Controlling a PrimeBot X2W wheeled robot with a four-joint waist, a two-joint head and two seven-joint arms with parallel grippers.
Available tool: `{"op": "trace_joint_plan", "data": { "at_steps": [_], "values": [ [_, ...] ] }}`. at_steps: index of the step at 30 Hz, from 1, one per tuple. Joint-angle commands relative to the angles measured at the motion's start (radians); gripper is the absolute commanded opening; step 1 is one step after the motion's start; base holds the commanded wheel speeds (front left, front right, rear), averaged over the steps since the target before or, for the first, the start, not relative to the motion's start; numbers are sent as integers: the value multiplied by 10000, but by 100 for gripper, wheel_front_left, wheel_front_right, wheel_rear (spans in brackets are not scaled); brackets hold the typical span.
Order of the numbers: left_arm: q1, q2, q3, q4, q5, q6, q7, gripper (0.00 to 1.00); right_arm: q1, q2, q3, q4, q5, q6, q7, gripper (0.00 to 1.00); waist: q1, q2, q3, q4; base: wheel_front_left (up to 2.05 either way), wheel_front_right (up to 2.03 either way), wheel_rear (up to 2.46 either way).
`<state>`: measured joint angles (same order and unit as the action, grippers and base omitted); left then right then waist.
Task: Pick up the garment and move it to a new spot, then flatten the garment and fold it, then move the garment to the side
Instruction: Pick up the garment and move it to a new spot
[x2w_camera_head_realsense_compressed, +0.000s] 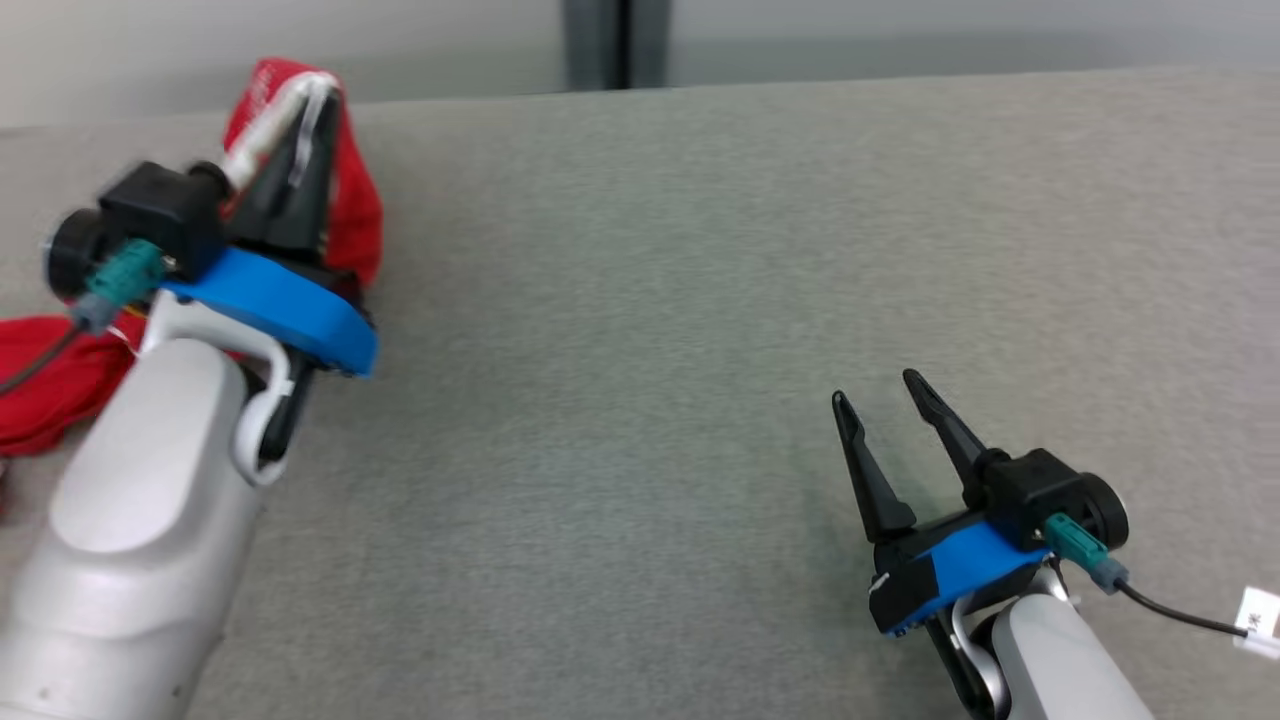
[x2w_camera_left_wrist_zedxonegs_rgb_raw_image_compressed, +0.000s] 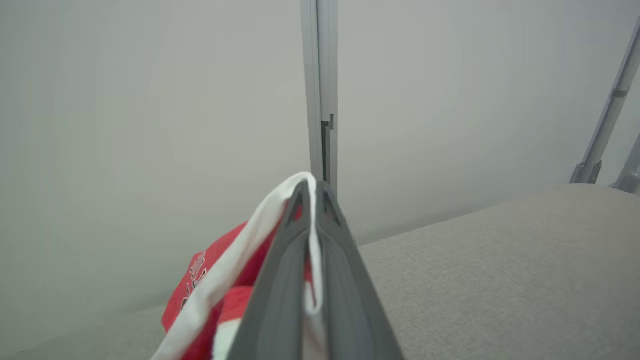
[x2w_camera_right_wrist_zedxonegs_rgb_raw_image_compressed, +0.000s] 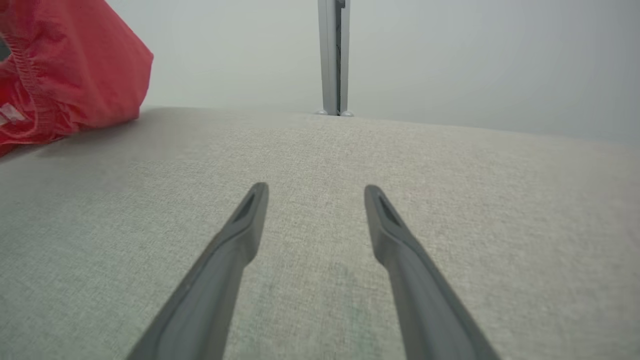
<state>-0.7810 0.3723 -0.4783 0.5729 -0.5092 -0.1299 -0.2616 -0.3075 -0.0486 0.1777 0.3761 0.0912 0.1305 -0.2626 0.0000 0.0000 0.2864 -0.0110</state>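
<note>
— Where's the garment (x2w_camera_head_realsense_compressed: 355, 215)?
— Far left of the grey-covered table (x2w_camera_head_realsense_compressed: 640, 300), near its back edge. It's red, with a white trim (x2w_camera_left_wrist_zedxonegs_rgb_raw_image_compressed: 235, 265) and some dark lettering. One part is drawn up off the surface. The rest lies bunched on the table beside the pale forearm (x2w_camera_head_realsense_compressed: 150, 500).
— Is it held?
— Yes. The left end effector (x2w_camera_head_realsense_compressed: 305, 100) has its two dark fingers (x2w_camera_left_wrist_zedxonegs_rgb_raw_image_compressed: 280, 280) pressed together on the white trim. The band is pinched between them and loops over the tips.
— And the other one?
— The right end effector (x2w_camera_head_realsense_compressed: 876, 390) is at the near right, well apart from the garment. Its fingers are spread wide with nothing between them. It isn't touching the table. A black cable (x2w_camera_head_realsense_compressed: 1180, 612) with a white tag (x2w_camera_head_realsense_compressed: 1260, 615) trails from its wrist.
</note>
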Motion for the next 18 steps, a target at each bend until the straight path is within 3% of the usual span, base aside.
{"op": "trace_joint_plan", "data": {
  "at_steps": [1,11,18],
  "values": [
    [169,-172,-181,-256,47,-12,-48,0,223,-40,-3,-61,84,3,-35,100,0,0,-369,-614,0,0,0],
    [720,-1254,-1672,-995,32,-13,-49,0,673,-29,-11,-327,260,5,-35,100,0,0,-517,-2041,0,0,0],
    [1092,-1899,-2673,-1143,15,7,-49,0,712,-29,94,-522,355,5,-35,100,0,0,-497,-2502,0,0,0]
  ]
}}
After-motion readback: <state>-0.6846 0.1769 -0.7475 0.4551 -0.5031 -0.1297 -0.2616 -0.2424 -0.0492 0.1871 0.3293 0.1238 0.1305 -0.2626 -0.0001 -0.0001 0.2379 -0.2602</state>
